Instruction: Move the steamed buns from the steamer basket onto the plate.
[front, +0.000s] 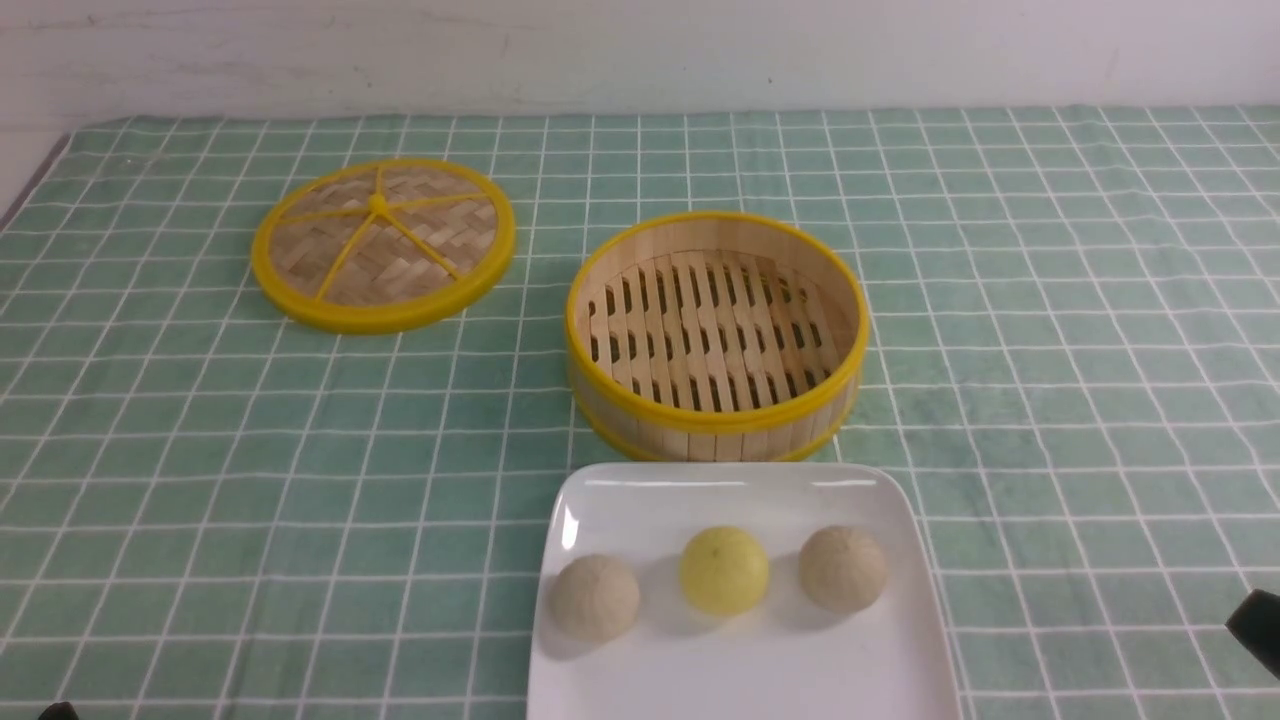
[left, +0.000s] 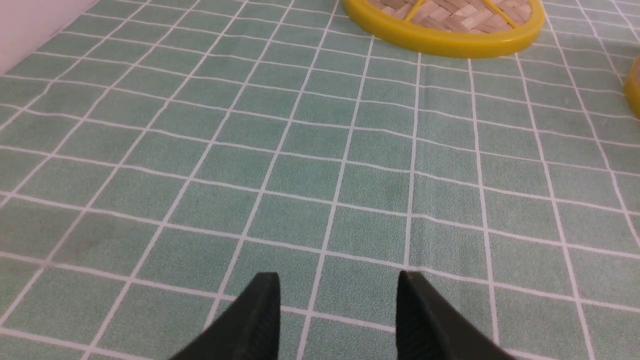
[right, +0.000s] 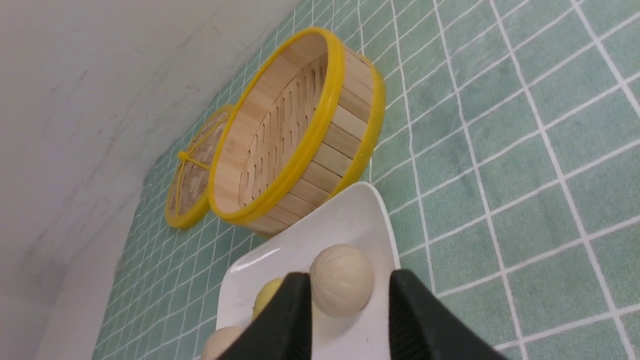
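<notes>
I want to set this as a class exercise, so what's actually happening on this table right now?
Nothing is being handled at this moment. All three steamed buns sit in a row on the white plate, and the steamer basket behind it is empty, its lid lying flat on the cloth to its left. The left gripper is open over bare tablecloth. The right gripper is partly open, pulled back near the plate's right side, holding nothing. None of the buns is in the steamer yet.

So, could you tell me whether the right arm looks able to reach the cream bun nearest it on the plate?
Probably yes: the right gripper is partly open and empty, nothing lies between it and that cream bun, which sits uncovered on the plate.
</notes>
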